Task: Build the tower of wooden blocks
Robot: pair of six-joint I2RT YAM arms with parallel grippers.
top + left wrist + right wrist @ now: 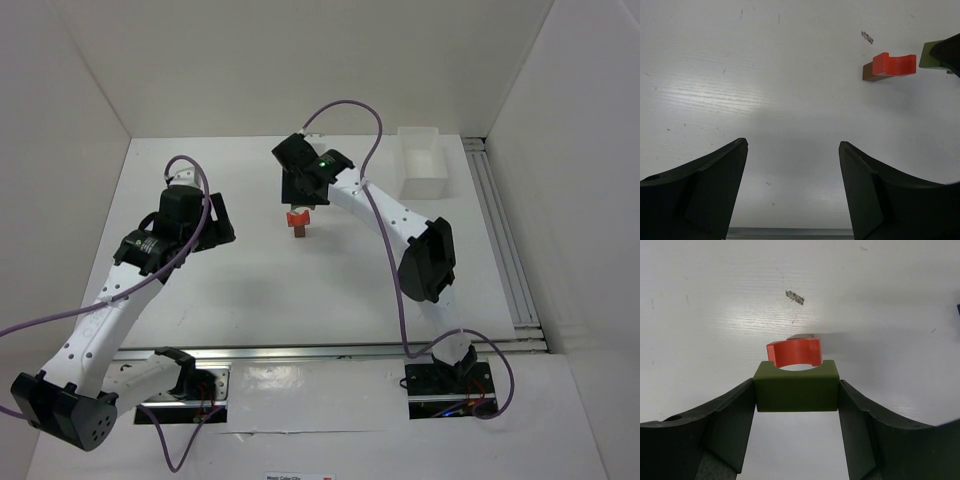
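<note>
Overhead and wrist views of two robot arms on a white table (220,290), part-way through stacking small painted blocks. The right gripper (796,396) holds a green arch-shaped block (796,382) squarely between its two dark fingers, arch side facing the tower (299,224). That tower stands near the middle of the table and so far has two pieces: a red notched block (794,352) on a brown base block (869,73). The green block hangs close to the red one, apparently above and slightly to one side. To place it well, the gripper likely needs to centre the green piece over the red one, keep it level, lower it slowly until it rests, then open without nudging the stack — the base looks narrow and could tip. The left gripper (792,145) sits well off to the left, its jaws spread wide and holding nothing, with bare table between them. A white rectangular bin (422,165) stands at the far right. From overhead the right gripper covers most of the green block. In the right wrist view only a sliver of the brown base shows behind the red piece. Green and red are not touching.
</note>
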